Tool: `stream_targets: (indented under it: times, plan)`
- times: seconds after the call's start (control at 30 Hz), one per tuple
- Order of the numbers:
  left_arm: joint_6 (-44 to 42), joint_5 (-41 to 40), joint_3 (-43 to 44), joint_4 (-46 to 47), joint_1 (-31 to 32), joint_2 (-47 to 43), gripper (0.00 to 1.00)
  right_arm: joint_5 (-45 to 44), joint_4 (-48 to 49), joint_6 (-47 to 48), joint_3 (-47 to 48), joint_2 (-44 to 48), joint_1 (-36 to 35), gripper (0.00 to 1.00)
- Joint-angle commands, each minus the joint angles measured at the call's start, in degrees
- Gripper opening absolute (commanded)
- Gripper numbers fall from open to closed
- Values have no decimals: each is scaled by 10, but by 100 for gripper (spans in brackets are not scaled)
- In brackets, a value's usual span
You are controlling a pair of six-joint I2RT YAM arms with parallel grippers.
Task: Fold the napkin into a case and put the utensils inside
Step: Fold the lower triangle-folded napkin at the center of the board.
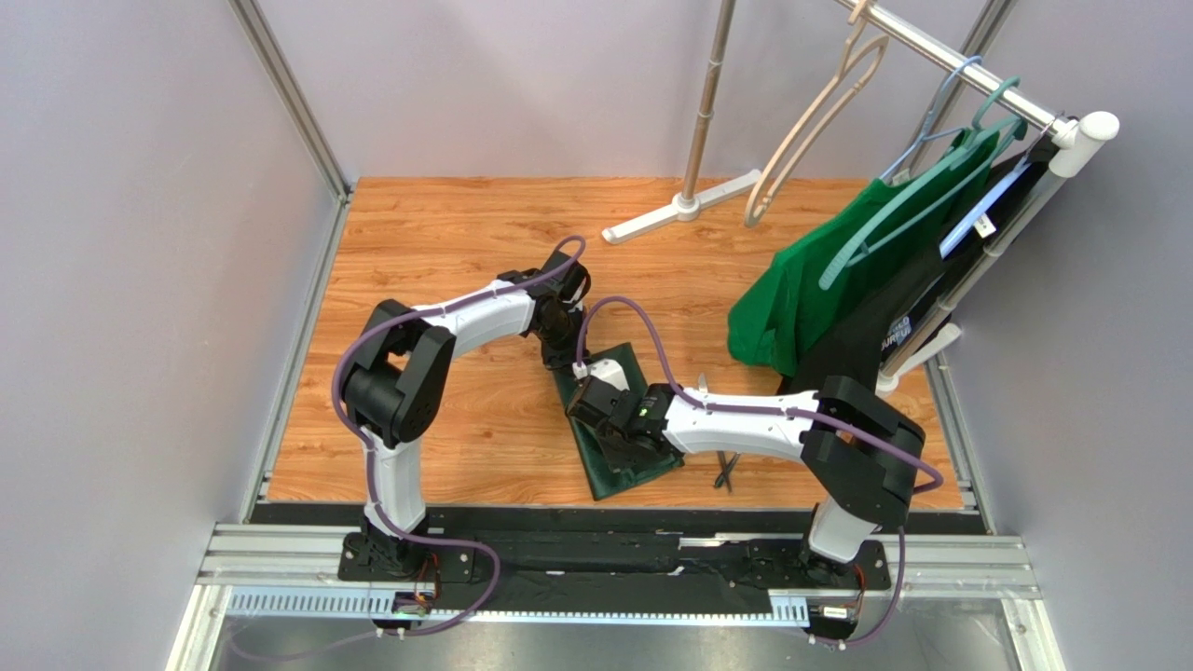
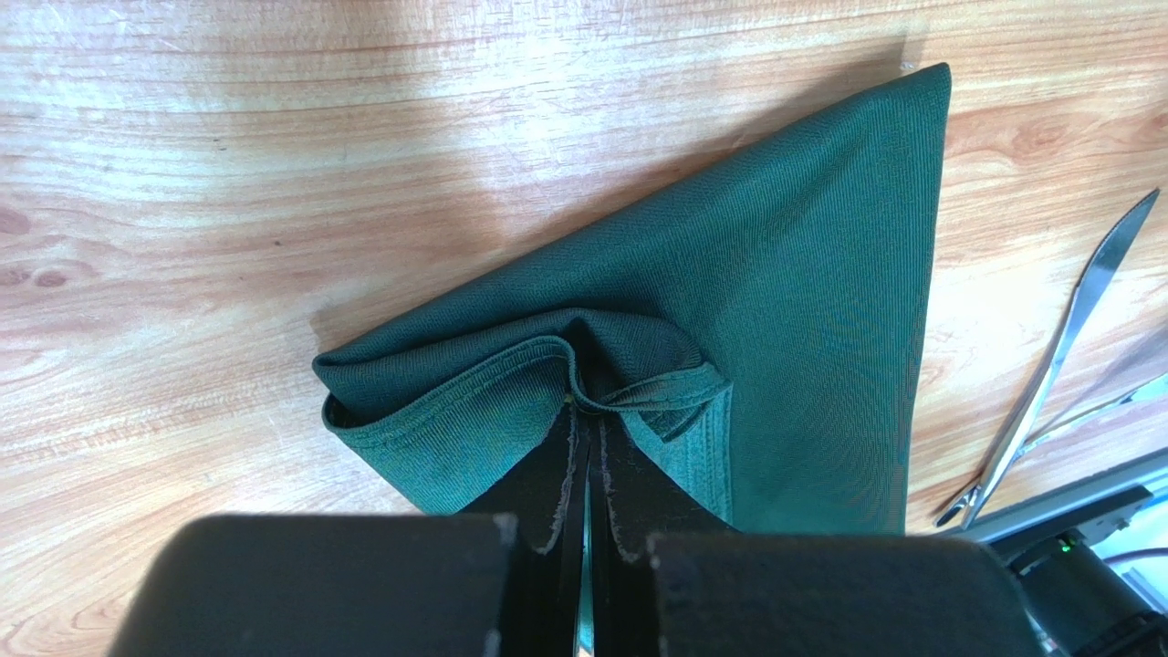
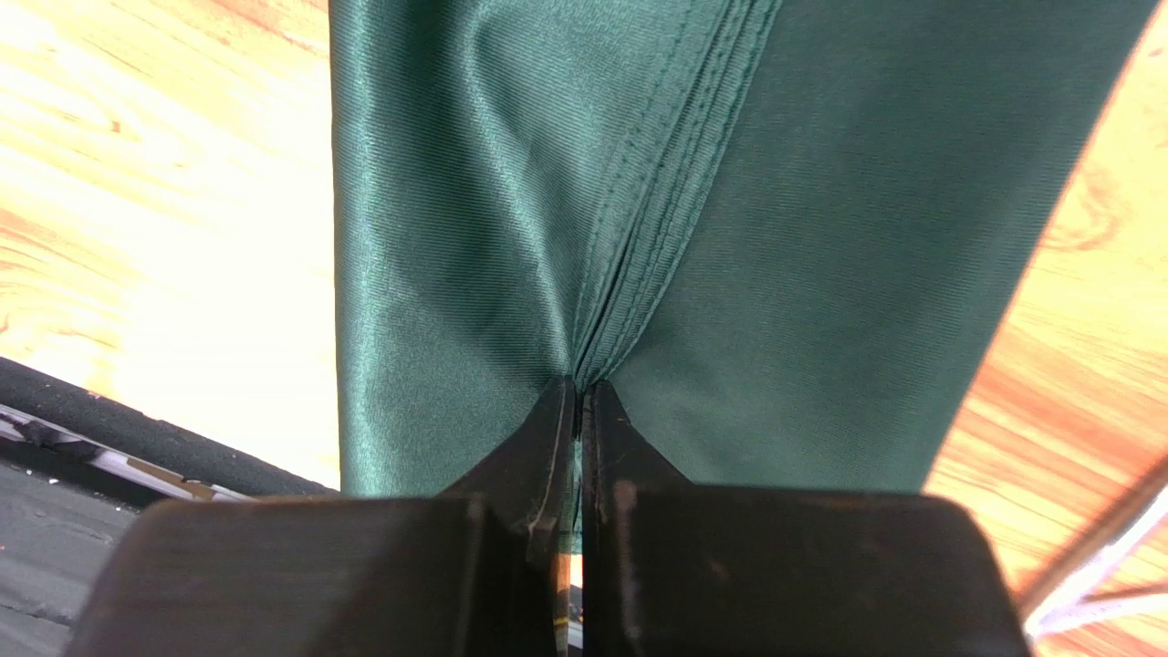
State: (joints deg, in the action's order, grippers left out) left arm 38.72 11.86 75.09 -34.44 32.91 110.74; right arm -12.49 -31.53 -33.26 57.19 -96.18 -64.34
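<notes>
Seen from above, the napkin (image 1: 616, 475) lies folded into a narrow strip on the wooden table (image 1: 448, 238), at about 6 o'clock from the table's middle and close to the near edge. The left gripper (image 1: 567, 352) meets the strip at its 12 o'clock end. The right gripper (image 1: 607, 411) reaches in from 3 o'clock and sits over the middle of the cloth.

In the left wrist view the jaws are pressed together on a bunched fold of the napkin (image 2: 795, 301). A hemmed edge curls up over the fingertips (image 2: 549, 479), and the rest of the cloth spreads flat on the wood towards 1 o'clock, tapering to a corner.

In the right wrist view the jaws are likewise clamped on the napkin (image 3: 768, 205), right on its stitched hem. The hem runs from the fingertips (image 3: 549, 438) towards 1 o'clock, with the cloth puckering on either side.

The utensils (image 1: 726, 469) lie on bare wood at the napkin's 4 o'clock, near it but not touching, beside the right arm. In the left wrist view they show at 3 o'clock as slim silver pieces (image 2: 1063, 349) (which one is the fork cannot be told).
</notes>
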Motion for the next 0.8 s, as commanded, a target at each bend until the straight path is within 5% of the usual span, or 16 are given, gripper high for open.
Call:
stream_targets:
  times: [0.0, 0.77]
  plan:
    - [1, -8, 0, 6, 1, -18, 0, -25, -27, 17, 29, 34, -1, 0]
    - [50, -61, -37, 36, -15, -43, 0, -5, 33, 16, -59, 40, 26, 3]
